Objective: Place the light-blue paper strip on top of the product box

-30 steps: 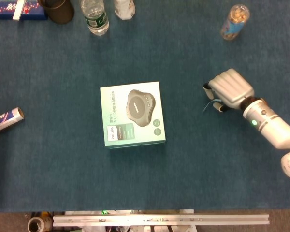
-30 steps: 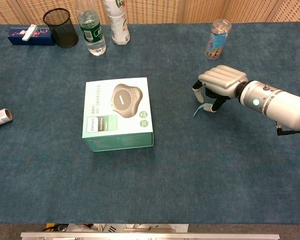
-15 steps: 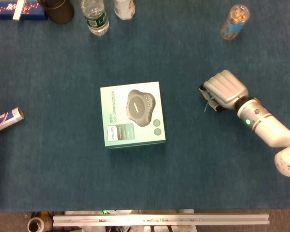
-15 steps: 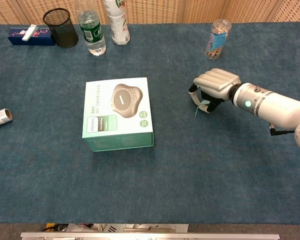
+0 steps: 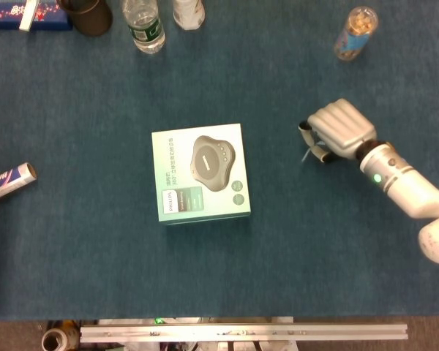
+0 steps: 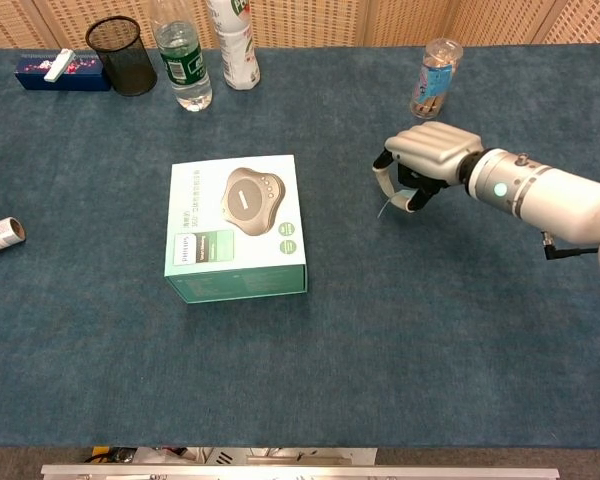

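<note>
Blue carpeted worktop [image 5: 95, 278]. Mint Philips product box [image 5: 200, 172] lies flat mid-worktop, speaker picture up, nothing on it. Right robot hand [image 5: 336, 133] is well right of the box, fingers curled down, pinching the light-blue paper strip [image 6: 391, 203]; the strip hangs from the fingers, mostly hidden. Left robot hand not visible. Along the far edge: mesh pen cup [image 6: 119, 55], bottles [image 6: 180, 52], snack jar [image 6: 435, 78].

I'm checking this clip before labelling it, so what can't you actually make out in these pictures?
- Light-blue paper strip: mostly hidden under the right hand in both views; how it is held is unclear.
- Left hand: in neither view.
- Product box small print: too small to read.
- Rolled tube: cut by left edge.
</note>
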Available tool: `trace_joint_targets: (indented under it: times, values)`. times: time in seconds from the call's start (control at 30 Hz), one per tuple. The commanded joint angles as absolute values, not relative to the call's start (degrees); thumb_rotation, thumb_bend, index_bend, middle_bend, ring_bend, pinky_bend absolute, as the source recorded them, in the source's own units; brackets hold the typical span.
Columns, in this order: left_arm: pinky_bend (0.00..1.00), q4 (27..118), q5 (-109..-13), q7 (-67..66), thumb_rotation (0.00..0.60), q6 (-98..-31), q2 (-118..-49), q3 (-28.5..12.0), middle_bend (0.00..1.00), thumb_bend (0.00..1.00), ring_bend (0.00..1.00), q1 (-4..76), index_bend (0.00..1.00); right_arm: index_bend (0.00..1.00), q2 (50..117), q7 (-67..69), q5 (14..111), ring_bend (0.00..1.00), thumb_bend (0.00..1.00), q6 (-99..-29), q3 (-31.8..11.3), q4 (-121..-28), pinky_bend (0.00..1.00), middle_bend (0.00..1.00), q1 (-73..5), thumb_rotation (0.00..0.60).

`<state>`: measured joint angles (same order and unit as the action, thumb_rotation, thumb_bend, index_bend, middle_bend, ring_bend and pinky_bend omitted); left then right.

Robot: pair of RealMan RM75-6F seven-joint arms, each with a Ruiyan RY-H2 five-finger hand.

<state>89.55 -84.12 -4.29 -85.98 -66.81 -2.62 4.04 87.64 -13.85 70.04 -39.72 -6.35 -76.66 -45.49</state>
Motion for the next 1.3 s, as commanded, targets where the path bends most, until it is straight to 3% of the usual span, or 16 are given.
trace_joint_targets:
  times: [0.03, 0.53, 1.3]
  values:
    - [0.28, 89.9, -84.4, -4.5, 0.600, -86.1, -66.7, -2.5, 0.30, 0.21, 0.30, 4.0, 0.19, 0.61, 84.3, -10.2, 69.5, 1.00, 0.35, -38.5, -8.6, -80.7, 1.00, 1.00, -46.6, 0.600]
    - [0.28, 92.0, -85.3, -5.7, 0.600, -87.5, -65.8, -2.2, 0.30, 0.21, 0.30, 3.3, 0.18, 0.61, 77.4, 0.8, 65.5, 1.00, 0.35, -29.1, -14.1, -92.4, 1.00, 1.00, -53.1, 0.600]
    - [0.28, 91.0, -84.9, -4.3, 0.600, -87.9, -65.8, -2.0, 0.30, 0.21, 0.30, 2.3, 0.18, 0.61, 83.4, 11.8, 62.9, 1.00, 0.35, -21.6, -15.8, -89.5, 1.00, 1.00, -60.4, 0.600]
